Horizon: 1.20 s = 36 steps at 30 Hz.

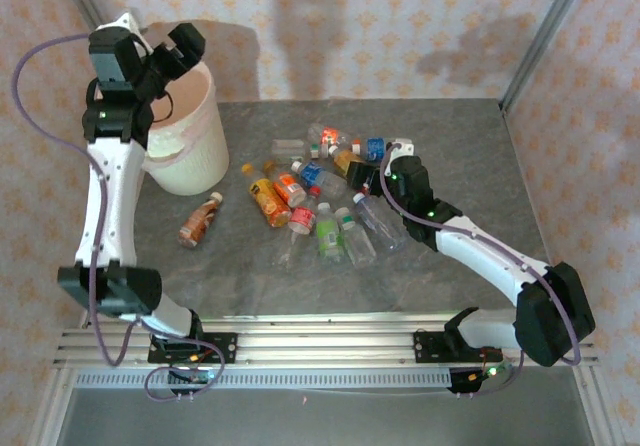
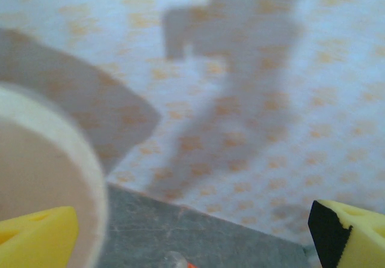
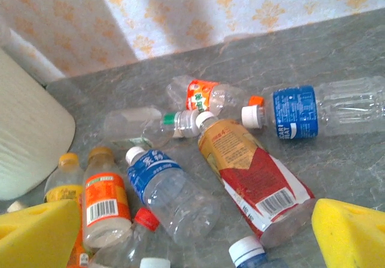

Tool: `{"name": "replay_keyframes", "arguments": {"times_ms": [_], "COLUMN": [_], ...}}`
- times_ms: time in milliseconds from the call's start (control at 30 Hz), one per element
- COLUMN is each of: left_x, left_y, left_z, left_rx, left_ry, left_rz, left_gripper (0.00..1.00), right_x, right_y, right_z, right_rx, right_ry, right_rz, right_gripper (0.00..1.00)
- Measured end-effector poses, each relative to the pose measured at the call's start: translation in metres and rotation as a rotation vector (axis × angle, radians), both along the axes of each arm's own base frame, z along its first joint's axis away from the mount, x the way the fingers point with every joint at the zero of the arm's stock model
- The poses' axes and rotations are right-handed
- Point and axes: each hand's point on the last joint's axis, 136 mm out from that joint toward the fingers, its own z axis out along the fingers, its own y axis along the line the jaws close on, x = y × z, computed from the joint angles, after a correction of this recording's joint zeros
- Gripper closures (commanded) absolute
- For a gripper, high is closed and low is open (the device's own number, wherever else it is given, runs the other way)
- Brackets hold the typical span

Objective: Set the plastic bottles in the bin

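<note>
Dozen-odd plastic bottles (image 1: 268, 201) lie on counter (image 1: 450, 156) right of the bin (image 1: 195, 156), just ahead of wide-spread R fingers (image 3: 352, 232); L fingers (image 2: 36, 235) spread, empty, above bin's rim.

Two white arms with black joints, left arm (image 1: 105, 196) and right arm (image 1: 480, 251). Purple cables (image 1: 14, 84) loop along each. The fingertips (image 3: 349, 232) are yellow
</note>
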Motion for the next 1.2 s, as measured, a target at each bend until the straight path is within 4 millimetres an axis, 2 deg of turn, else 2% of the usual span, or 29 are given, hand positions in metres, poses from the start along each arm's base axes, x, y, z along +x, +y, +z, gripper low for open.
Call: {"name": "replay_keyframes", "arguments": {"times_ms": [67, 133, 167, 233, 333, 433, 533, 600, 700, 800, 867, 967, 1067, 1200], "left_x": [-0.029, -0.061, -0.076, -0.100, -0.128, -0.148, -0.163, -0.173, -0.183, -0.183, -0.179, -0.173, -0.168, -0.164], "left_y": [-0.031, -0.056, -0.061, -0.056, -0.037, -0.024, -0.012, -0.001, 0.014, 0.027, 0.036, 0.049, 0.061, 0.077], "left_z": [0.012, 0.012, 0.007, -0.007, -0.042, -0.087, -0.142, -0.188, -0.248, -0.296, -0.321, -0.344, -0.354, -0.372], "left_rx": [0.061, 0.113, 0.133, 0.157, 0.186, 0.212, 0.220, 0.233, 0.278, 0.286, 0.285, 0.336, 0.387, 0.352], "left_ry": [-0.031, -0.041, -0.032, 0.002, 0.091, 0.212, 0.343, 0.460, 0.628, 0.796, 0.895, 0.982, 1.000, 0.982], "left_rz": [-0.057, -0.103, -0.109, -0.083, -0.010, 0.037, 0.092, 0.148, 0.224, 0.286, 0.322, 0.378, 0.399, 0.396], "left_gripper": [0.00, 0.00, 0.00, 0.00, 0.00, 0.00, 0.00, 0.00, 0.00, 0.00, 0.00, 0.00, 0.00, 0.00], "right_x": [0.002, 0.004, 0.005, 0.006, 0.006, 0.006, 0.005, 0.005, 0.004, 0.002, 0.002, 0.001, -0.002, -0.009], "right_y": [-0.003, -0.006, -0.008, -0.011, -0.016, -0.022, -0.029, -0.034, -0.041, -0.045, -0.046, -0.048, -0.053, -0.061], "right_z": [0.001, 0.001, 0.001, 0.001, 0.004, 0.007, 0.008, 0.006, 0.001, -0.004, -0.004, 0.000, 0.003, 0.007], "right_rx": [0.013, 0.021, 0.023, 0.026, 0.026, 0.027, 0.022, 0.016, 0.013, 0.011, 0.014, 0.021, 0.024, 0.028], "right_ry": [-0.018, -0.033, -0.040, -0.050, -0.068, -0.089, -0.100, -0.103, -0.097, -0.090, -0.090, -0.099, -0.111, -0.129], "right_rz": [-0.027, -0.048, -0.059, -0.077, -0.102, -0.133, -0.165, -0.190, -0.223, -0.244, -0.250, -0.257, -0.270, -0.293], "right_gripper": [0.01, 0.01, 0.01, 0.01, 0.01, 0.01, 0.01, 0.01, 0.01, 0.01, 0.01, 0.01, 0.01, 0.01]}}
